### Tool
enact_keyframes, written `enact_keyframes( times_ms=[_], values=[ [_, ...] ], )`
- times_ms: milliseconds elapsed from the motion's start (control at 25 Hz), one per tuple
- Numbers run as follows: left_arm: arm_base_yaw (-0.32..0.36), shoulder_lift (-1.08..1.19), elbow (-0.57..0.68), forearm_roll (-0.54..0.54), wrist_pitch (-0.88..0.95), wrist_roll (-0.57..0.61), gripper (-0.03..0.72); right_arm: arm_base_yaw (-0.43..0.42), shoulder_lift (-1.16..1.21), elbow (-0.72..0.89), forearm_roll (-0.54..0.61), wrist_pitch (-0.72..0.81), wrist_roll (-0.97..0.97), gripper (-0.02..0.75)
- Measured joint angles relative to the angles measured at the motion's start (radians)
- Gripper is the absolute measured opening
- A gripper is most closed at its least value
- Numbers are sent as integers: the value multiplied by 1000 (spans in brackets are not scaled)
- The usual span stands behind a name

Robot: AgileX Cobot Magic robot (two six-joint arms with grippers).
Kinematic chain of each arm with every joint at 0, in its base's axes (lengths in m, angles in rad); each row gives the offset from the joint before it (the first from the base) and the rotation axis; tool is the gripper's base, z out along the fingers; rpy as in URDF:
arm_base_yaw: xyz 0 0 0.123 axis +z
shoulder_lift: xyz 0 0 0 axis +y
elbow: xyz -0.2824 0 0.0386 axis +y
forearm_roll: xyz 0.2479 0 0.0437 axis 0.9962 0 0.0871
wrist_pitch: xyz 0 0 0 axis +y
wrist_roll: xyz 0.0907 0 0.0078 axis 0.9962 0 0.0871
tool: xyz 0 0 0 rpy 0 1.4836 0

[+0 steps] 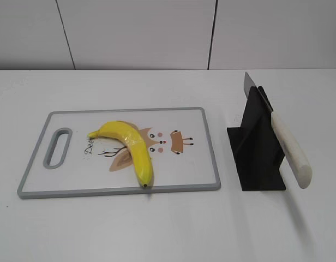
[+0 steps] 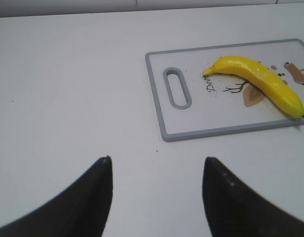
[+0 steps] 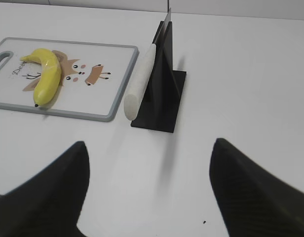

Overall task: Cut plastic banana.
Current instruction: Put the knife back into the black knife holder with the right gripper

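A yellow plastic banana (image 1: 130, 147) lies on a white cutting board (image 1: 75, 180) with a grey rim and a deer drawing. It also shows in the left wrist view (image 2: 260, 84) and the right wrist view (image 3: 46, 74). A knife with a white handle (image 1: 291, 148) rests slanted in a black stand (image 1: 255, 153), blade tip up; the right wrist view shows it too (image 3: 141, 81). My left gripper (image 2: 157, 165) is open and empty over bare table, short of the board's handle end. My right gripper (image 3: 148, 150) is open and empty, short of the stand. Neither gripper shows in the exterior view.
The board (image 2: 191, 128) has a slot handle (image 2: 176, 88) at its left end. The white table (image 1: 168, 229) runs to a white panelled wall at the back. The black stand (image 3: 164, 98) sits just right of the board.
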Motion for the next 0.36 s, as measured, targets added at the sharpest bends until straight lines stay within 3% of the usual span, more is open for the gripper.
enact_keyframes(
  times_ms=[360],
  values=[
    [0,0,0,0,0,0,544,0,0,0,0,0,0,581]
  ],
)
